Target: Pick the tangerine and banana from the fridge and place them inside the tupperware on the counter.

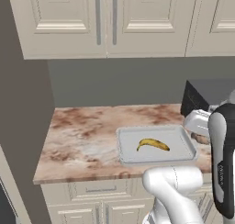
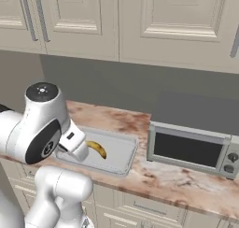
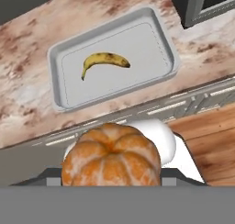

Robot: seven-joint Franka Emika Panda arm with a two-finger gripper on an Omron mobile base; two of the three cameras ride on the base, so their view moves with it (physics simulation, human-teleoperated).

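On the left, a dark grey wall (image 1: pixel 23 108) closes off the desk's (image 1: pixel 82 140) left end, and the marbled top there lies bare up to the tray. The tupperware (image 1: pixel 126 147) sits near the desk's front edge, about midway along it, its long side running with that edge. The banana (image 1: pixel 153 144) lies flat in the middle of it, curved, touching none of the rim. Right of the tupperware, only a small gap from it, the microwave (image 2: pixel 189 150) stands against the back wall, its door facing out over the front edge. Cream cabinets (image 1: pixel 105 21) hang above the whole stretch, and drawers (image 1: pixel 98 191) sit under the desk.

My hand (image 3: pixel 111 184) hangs out in front of the desk's front edge, above the wooden floor (image 3: pixel 206 140). It is partway open and closed on the tangerine (image 3: pixel 111 161), which sits between my fingers, hiding them. My own arm (image 1: pixel 174 186) crosses in front of the drawers and, in the right base view, covers the tupperware's near left corner.
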